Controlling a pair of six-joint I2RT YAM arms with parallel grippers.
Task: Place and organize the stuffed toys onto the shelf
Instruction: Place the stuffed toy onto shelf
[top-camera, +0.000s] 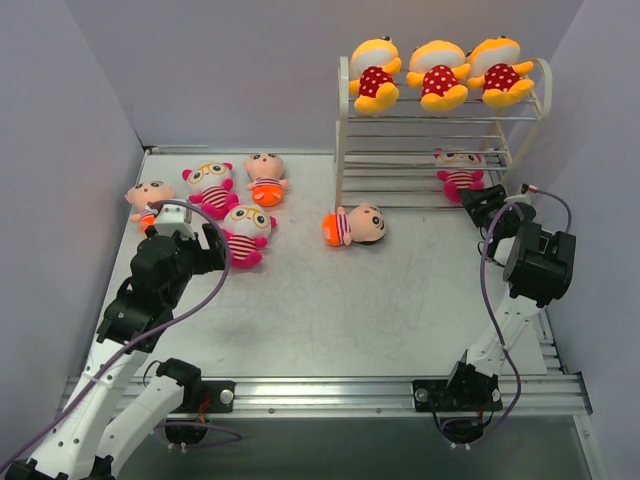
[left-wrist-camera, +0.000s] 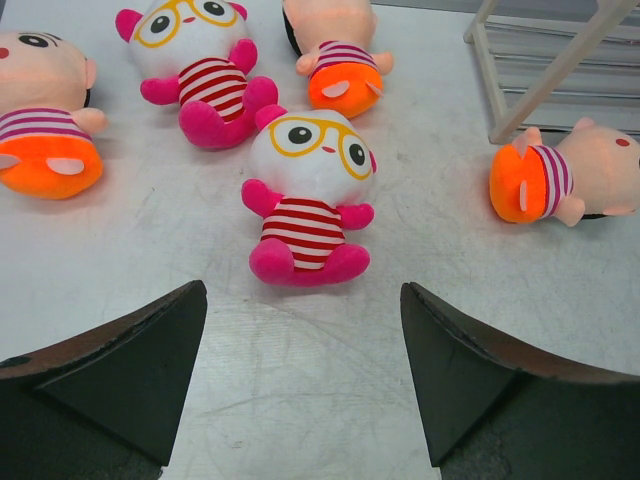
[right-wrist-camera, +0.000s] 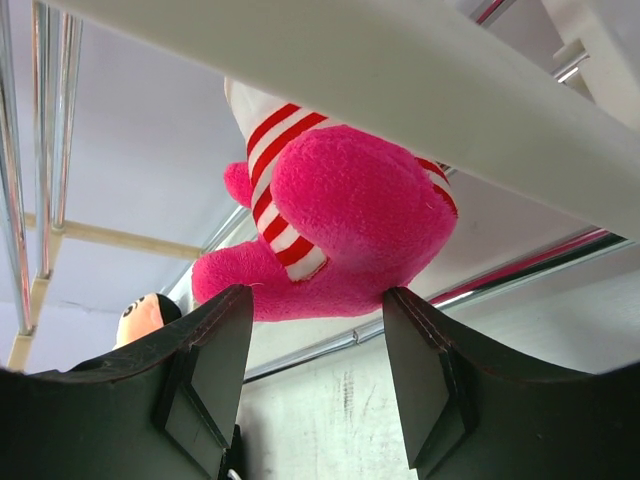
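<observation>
The white wire shelf (top-camera: 345, 130) stands at the back right, with three yellow-orange polka-dot stuffed toys (top-camera: 438, 75) on its top tier. A pink-striped toy (top-camera: 458, 170) sits on a lower tier at the right end. My right gripper (top-camera: 485, 205) is just in front of it. In the right wrist view its jaws (right-wrist-camera: 316, 293) stand open, fingertips right under the toy's pink bottom (right-wrist-camera: 340, 220), not clamped on it. My left gripper (left-wrist-camera: 303, 290) is open and empty, above the table just short of another pink-striped toy (left-wrist-camera: 308, 200).
A peach-faced toy (top-camera: 358, 224) lies on the table by the shelf's left foot. At the left lie two more peach-faced toys (top-camera: 148, 197) (top-camera: 266, 178) and a second pink-striped one (top-camera: 211, 186). Grey walls close in both sides.
</observation>
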